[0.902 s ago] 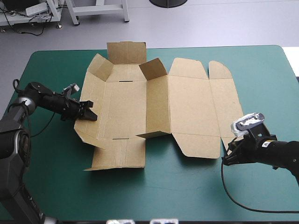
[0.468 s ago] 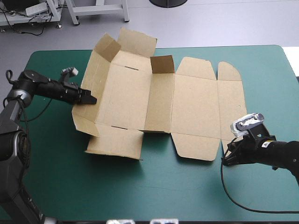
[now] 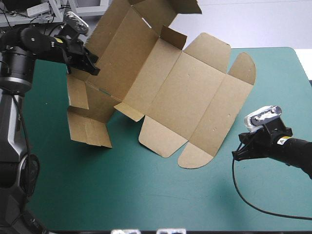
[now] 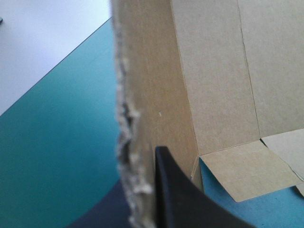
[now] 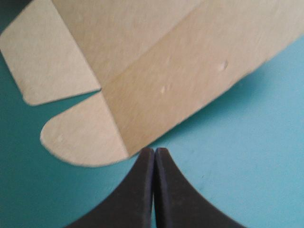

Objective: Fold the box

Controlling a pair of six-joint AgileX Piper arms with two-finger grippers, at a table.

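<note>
The brown box (image 3: pixel 180 83) is an unfolded cut sheet, tilted steeply. Its left side hangs high in the air while its rounded right flaps (image 3: pixel 195 156) rest on the teal-green cover. My left gripper (image 3: pixel 90 66) is raised at the far left, shut on the box's left edge. In the left wrist view one black finger (image 4: pixel 180 190) presses the ragged board edge (image 4: pixel 126 142); the other finger is hidden behind the box (image 4: pixel 213 71). My right gripper (image 3: pixel 239 155) hovers well above the table at the right, shut and empty. Its tips (image 5: pixel 154 151) are well clear of the box's rounded flap (image 5: pixel 85 137).
Loose side flaps (image 3: pixel 87 129) dangle from the lifted left part above the table. Bare teal-green cover (image 3: pixel 146 195) stretches along the near side, and more shows between the box and the right edge (image 3: pixel 282 87).
My left gripper rose and drew back toward the far left, lifting the box's left side off the table into a steep tilt. The right gripper rose a little.
</note>
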